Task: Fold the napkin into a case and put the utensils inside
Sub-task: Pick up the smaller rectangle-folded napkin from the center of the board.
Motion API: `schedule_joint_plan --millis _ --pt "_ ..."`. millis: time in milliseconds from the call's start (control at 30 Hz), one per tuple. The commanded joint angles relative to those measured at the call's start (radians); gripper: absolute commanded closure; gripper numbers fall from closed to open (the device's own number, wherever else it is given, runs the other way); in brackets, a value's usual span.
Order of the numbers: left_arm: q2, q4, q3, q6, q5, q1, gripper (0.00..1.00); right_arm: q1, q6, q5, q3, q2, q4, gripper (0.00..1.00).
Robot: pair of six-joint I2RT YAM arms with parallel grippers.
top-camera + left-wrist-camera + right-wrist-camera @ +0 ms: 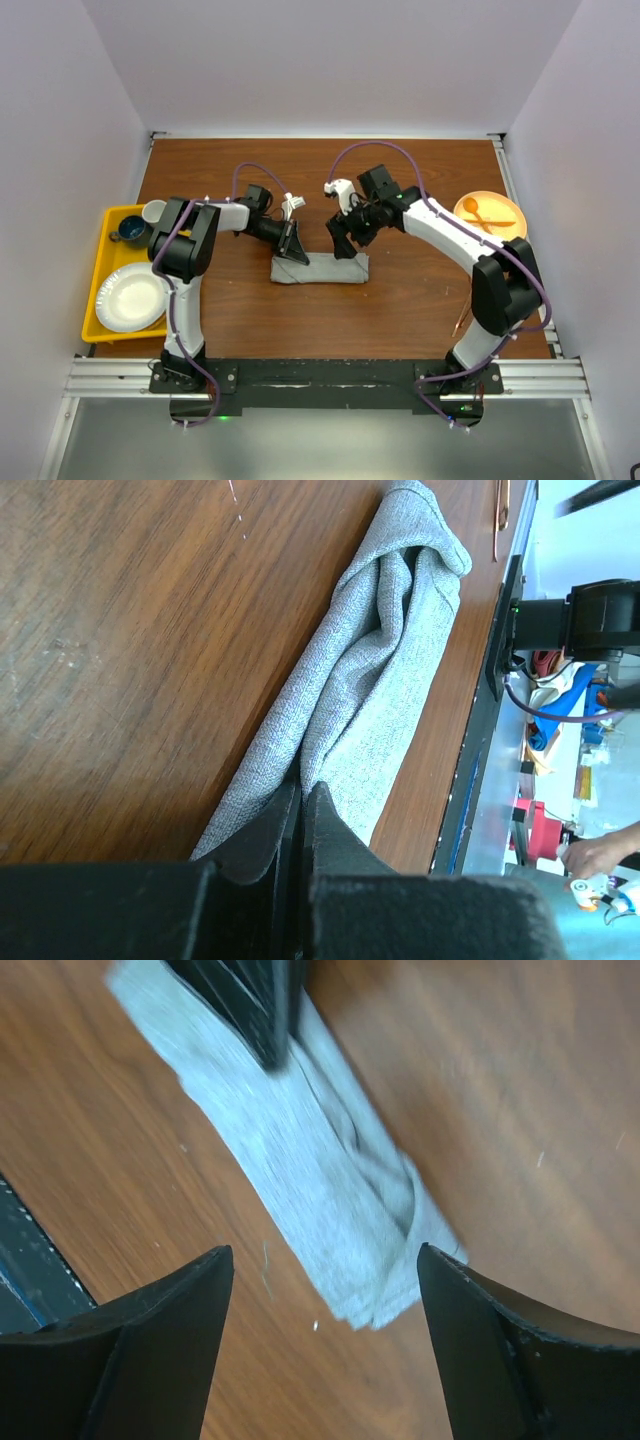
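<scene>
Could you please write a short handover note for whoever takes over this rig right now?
Left gripper: jaws shut on the left end of the napkin.
Right gripper: jaws open, empty, over its right end.
The napkin is a narrow, rumpled folded strip at the centre of the table.
Copper utensil: by the near right edge, apart from the cloth.
Done: most of the folding.
Left: neaten the case, put the utensil inside.
</scene>
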Motion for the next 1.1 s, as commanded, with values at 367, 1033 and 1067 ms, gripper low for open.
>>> schedule_joint_plan --millis 367,1033,1067 --pt "0.095 -0.012 -0.059 0.113 -0.273 -0.004 1.00 -0.079 -0.369 -0.331 0.251 0.312 -0.133 0.23" --pt "0.111 -0.012 -0.041 0.099 -0.275 -0.004 1.00 -0.085 -0.429 -0.381 0.336 0.511 -0.250 0.41" --pt "0.110 -0.011 -0.041 0.096 -0.275 -0.005 1.00 -0.087 -0.431 -0.384 0.335 0.513 -0.254 0.43"
